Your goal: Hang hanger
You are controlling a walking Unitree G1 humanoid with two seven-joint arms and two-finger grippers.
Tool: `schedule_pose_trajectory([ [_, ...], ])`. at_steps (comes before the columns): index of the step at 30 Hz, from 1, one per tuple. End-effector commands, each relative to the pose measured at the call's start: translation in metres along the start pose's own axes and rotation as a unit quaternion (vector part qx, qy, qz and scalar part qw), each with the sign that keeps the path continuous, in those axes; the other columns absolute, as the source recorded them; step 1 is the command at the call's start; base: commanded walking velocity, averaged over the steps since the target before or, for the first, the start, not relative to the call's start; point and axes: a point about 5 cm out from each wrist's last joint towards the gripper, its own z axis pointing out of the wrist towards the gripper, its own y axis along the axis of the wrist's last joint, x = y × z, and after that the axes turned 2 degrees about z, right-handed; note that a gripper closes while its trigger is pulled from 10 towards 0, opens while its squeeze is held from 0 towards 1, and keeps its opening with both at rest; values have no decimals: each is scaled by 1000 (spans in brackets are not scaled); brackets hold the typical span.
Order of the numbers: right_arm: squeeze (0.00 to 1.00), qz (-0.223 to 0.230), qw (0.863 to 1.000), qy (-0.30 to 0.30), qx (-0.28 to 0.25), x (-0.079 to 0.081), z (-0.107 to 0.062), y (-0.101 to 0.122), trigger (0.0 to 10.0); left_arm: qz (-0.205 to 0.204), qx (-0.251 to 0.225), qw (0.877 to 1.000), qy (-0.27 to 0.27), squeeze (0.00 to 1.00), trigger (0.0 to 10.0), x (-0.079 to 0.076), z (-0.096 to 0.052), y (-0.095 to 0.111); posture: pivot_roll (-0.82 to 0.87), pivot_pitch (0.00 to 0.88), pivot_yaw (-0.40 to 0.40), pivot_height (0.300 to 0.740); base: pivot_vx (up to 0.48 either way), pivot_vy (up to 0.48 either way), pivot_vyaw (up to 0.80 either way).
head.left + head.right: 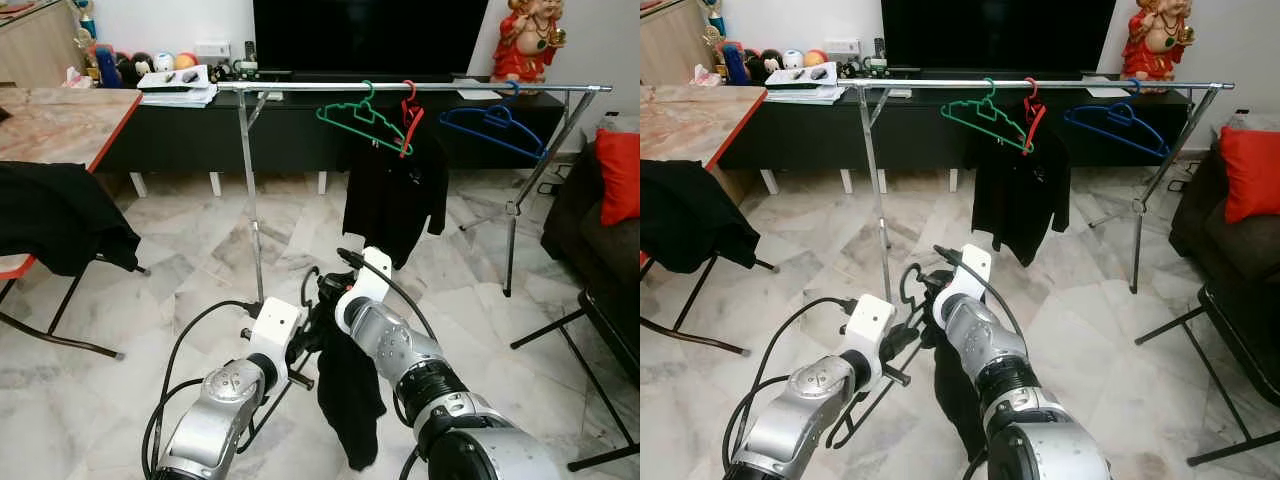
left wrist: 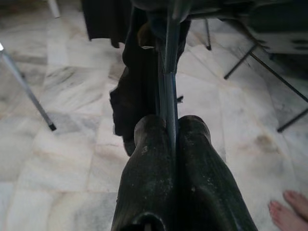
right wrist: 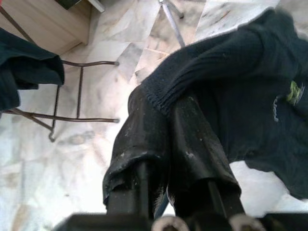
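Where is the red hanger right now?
The red hanger hangs on the clothes rail ahead, carrying a black shirt, between the green hanger to its left and the blue hanger to its right.

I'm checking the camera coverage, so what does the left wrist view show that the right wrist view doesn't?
Left wrist view: the left gripper shut on a thin black hanger, and a person's bare toes. Right wrist view: the right gripper pinching the ribbed edge of the dark garment, a wooden cabinet. Both: that garment, marble floor.
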Motion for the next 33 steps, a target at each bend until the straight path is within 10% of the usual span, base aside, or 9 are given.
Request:
schedule_pose_trajectory([
  [1, 0, -29, 999, 2, -19, 1, -1, 10, 10000, 16, 5, 999, -34, 0, 10000, -9, -2, -1, 138, 34, -68, 740, 0, 0, 0],
  [33, 0, -260, 964, -11, -58, -23, -8, 50, 10000, 87, 34, 989, -112, 0, 10000, 2, -23, -15, 140, 40, -74, 740, 0, 0, 0],
])
